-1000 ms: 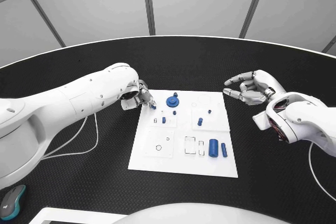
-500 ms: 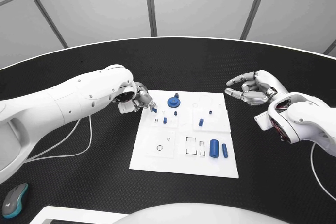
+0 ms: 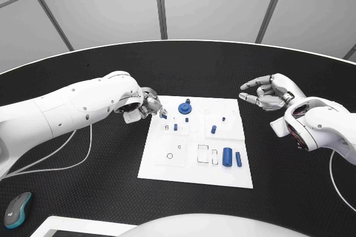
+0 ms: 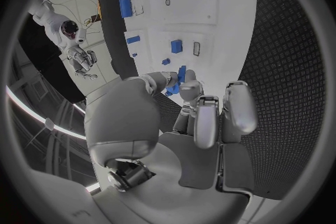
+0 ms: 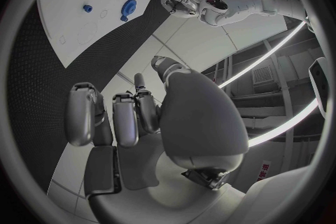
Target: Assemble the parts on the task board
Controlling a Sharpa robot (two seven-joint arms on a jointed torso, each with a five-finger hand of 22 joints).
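The round black desk [image 3: 89, 190] carries the flat white rectangular task board [image 3: 194, 167] at its middle; the silver left hand [image 3: 148, 104] sits at the board's upper left corner, pinching a small blue part [image 4: 181, 74] in its fingertips; the silver right hand [image 3: 268, 92] hovers off the board's right, fingers curled and holding nothing; a blue round knobbed part [image 3: 184, 109] and a blue cylinder [image 3: 226, 157] lie on the board.

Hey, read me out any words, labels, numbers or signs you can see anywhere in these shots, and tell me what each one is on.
None can be read. The task board carries only outlined shapes, with no lettering among its blue parts. No marking shows on the left hand or the right hand.
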